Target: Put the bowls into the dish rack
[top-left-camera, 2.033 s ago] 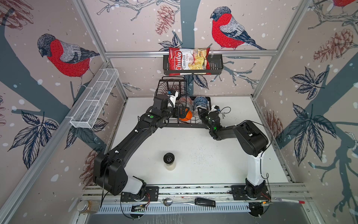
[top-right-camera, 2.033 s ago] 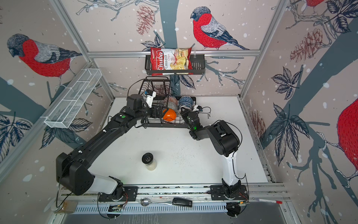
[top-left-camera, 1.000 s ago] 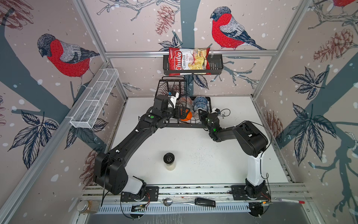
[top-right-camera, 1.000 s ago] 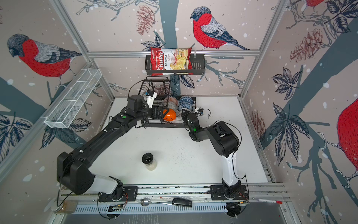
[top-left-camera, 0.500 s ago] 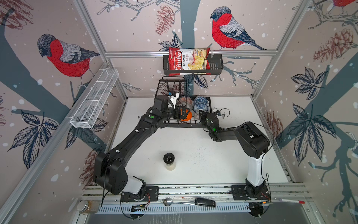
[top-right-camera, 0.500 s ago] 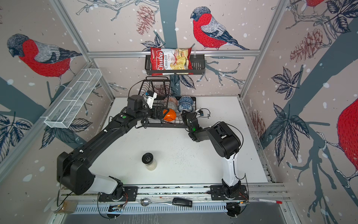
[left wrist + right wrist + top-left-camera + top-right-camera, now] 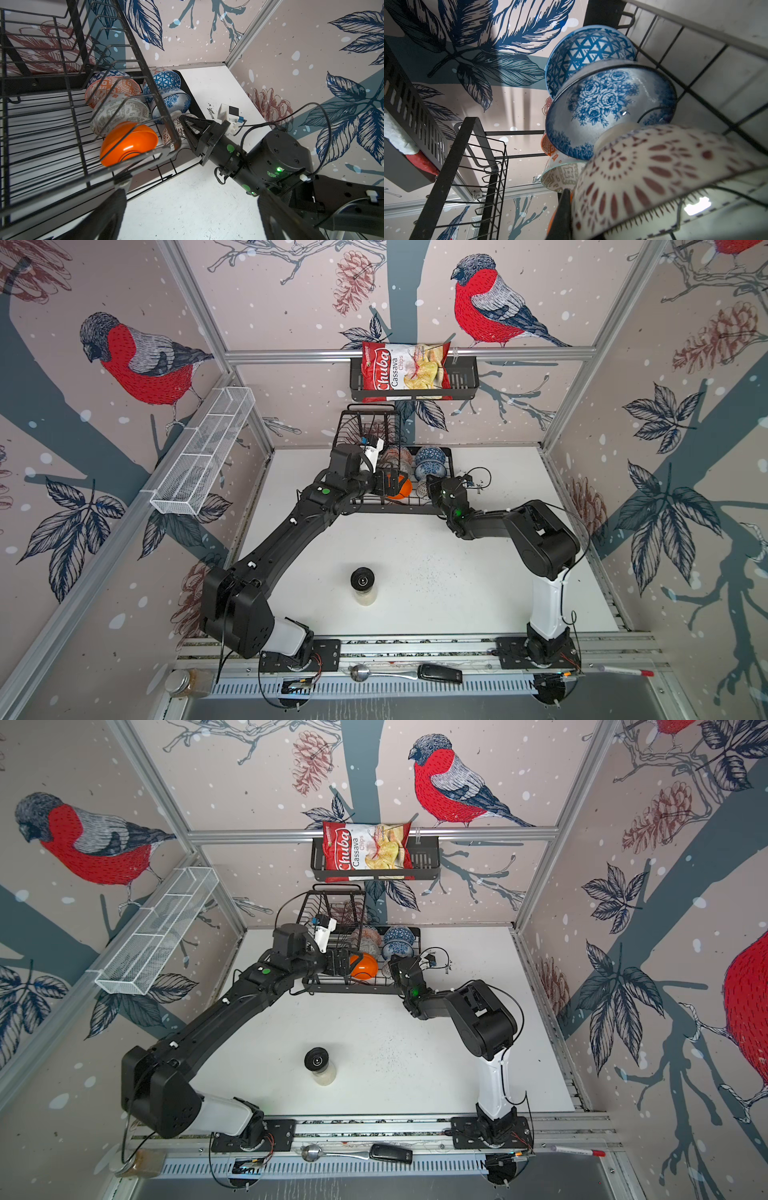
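The black wire dish rack (image 7: 395, 511) stands at the back wall. In its lower tray lean the plain orange bowl (image 7: 128, 143), the grey-green bowl (image 7: 120, 112), the orange-white bowl (image 7: 112, 87) and two blue-white bowls (image 7: 172, 101) (image 7: 587, 49). My right gripper (image 7: 184, 119) is shut on the rim of the white bowl with brown lattice (image 7: 664, 166), holding it at the tray's right end against the blue bowls. My left gripper (image 7: 193, 220) hangs open and empty at the rack's front, just left of the orange bowl (image 7: 403, 489). In both top views the arms hide part of the tray.
A jar with a black cap (image 7: 363, 585) stands mid-table. A black slatted wall basket holding a chips bag (image 7: 405, 373) hangs above the rack. A white mesh shelf (image 7: 203, 452) runs along the left wall. A spoon (image 7: 374, 673) lies on the front rail.
My right gripper has sunk slightly and turned a little with the white bowl. The left arm has stayed almost still, open.
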`<control>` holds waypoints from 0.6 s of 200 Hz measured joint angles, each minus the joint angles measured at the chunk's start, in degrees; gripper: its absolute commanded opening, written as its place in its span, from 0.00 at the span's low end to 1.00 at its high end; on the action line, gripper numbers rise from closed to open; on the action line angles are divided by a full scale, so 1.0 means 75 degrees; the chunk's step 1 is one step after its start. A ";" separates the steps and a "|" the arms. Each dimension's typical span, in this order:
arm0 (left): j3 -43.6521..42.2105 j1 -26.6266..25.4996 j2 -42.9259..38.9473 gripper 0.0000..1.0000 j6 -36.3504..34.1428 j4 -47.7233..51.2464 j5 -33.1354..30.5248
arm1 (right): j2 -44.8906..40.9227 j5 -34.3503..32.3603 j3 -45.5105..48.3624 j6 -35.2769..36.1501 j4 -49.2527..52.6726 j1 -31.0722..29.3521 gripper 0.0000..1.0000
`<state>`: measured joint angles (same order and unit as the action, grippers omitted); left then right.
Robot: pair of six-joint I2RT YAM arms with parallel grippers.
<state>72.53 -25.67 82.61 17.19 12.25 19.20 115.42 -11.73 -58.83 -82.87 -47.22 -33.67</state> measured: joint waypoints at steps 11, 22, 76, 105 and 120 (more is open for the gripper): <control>-0.0003 0.0000 0.0000 0.98 0.0000 0.0000 0.0000 | 0.0000 0.0032 -0.0052 0.0000 0.0099 0.0017 0.10; -0.0003 0.0000 0.0000 0.99 0.0000 0.0000 0.0003 | 0.0000 0.0067 -0.0108 0.0000 0.0189 0.0038 0.11; -0.0003 0.0000 0.0000 0.98 0.0000 0.0000 0.0003 | 0.0111 0.0204 -0.0431 -0.0157 0.0627 0.0114 0.15; -0.0006 0.0000 0.0000 0.98 0.0000 0.0000 0.0003 | 0.0163 0.0280 -0.0560 -0.0160 0.0799 0.0137 0.17; -0.0006 0.0000 0.0000 0.98 0.0000 0.0000 0.0003 | 0.0163 0.0300 -0.0568 -0.0160 0.0833 0.0143 0.18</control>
<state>72.49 -25.67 82.61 17.19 12.25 19.22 116.64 -9.47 -63.09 -84.07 -40.97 -32.60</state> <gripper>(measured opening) 0.985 0.175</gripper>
